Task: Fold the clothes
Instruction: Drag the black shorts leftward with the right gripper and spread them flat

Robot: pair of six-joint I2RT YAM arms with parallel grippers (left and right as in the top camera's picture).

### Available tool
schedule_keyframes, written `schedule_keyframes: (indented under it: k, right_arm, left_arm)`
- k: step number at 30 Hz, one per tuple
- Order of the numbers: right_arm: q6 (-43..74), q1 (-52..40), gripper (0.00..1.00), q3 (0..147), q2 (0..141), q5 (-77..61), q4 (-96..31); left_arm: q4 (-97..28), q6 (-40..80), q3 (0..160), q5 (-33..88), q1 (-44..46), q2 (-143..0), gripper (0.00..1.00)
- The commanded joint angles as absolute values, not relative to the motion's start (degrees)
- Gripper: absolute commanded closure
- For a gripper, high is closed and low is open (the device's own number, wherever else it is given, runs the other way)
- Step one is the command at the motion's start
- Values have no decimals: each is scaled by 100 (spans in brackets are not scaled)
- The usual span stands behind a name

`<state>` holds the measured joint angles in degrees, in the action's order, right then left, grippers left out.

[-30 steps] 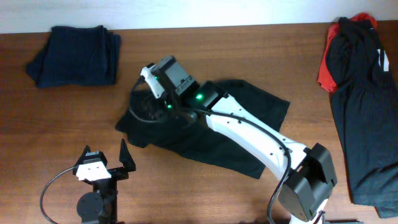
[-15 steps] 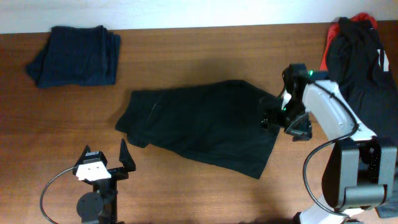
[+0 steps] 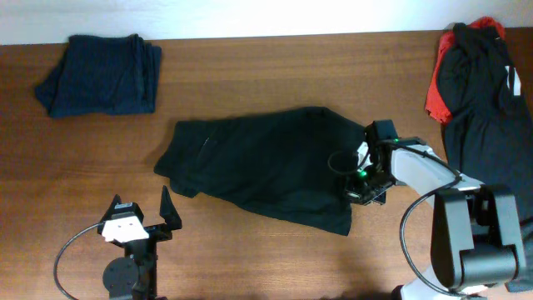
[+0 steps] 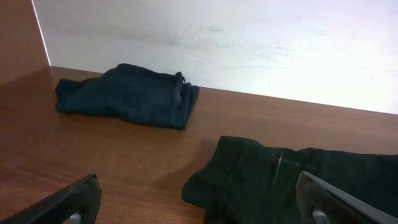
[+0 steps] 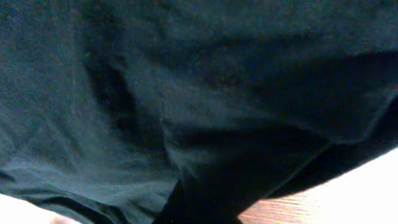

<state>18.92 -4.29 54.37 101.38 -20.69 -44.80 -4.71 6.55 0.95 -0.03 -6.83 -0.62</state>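
The black garment (image 3: 258, 171) lies mid-table, spread fairly flat with soft creases, its long axis running left to right and dipping toward its right end. The right gripper (image 3: 358, 175) sits at that right edge, gripping it. The left gripper (image 3: 140, 208), fingers spread apart, stands clear near the front.

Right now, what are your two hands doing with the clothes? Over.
Left hand open, holding nothing, short of the black garment. Right hand down on its right edge, gripping it. Navy garment and black-and-red pile lie well apart.
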Motion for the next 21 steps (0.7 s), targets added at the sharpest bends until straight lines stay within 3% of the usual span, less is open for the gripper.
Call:
schedule_keyframes:
  k: [1,4,8,9,10,11,21]
  right_arm:
    - [1850,-298,96,6182,10333,-1236,-5092]
    - [1852,145,96,8018,10333,296,-6665]
    - [1848,467,96,9998,10333,980,-7472]
    - [1846,491,87,10388,10333,974,-7638]
    - [1846,491,19,10477,10333,972,-7728]
    - [1848,491,1,10481,10333,972,-7800]
    - [1848,491,1,10479,10350,628,-7953]
  left_arm:
    - [-471,683,54,14,-703,-34,1]
    - [-471,683,54,14,-703,-34,1]
    - [-471,683,54,14,-703,-34,1]
    - [-471,683,54,14,-703,-34,1]
    - [-471,683,54,16,-703,-34,1]
    - [-471,683,54,14,-703,-34,1]
    - [-471,683,54,14,-703,-34,1]
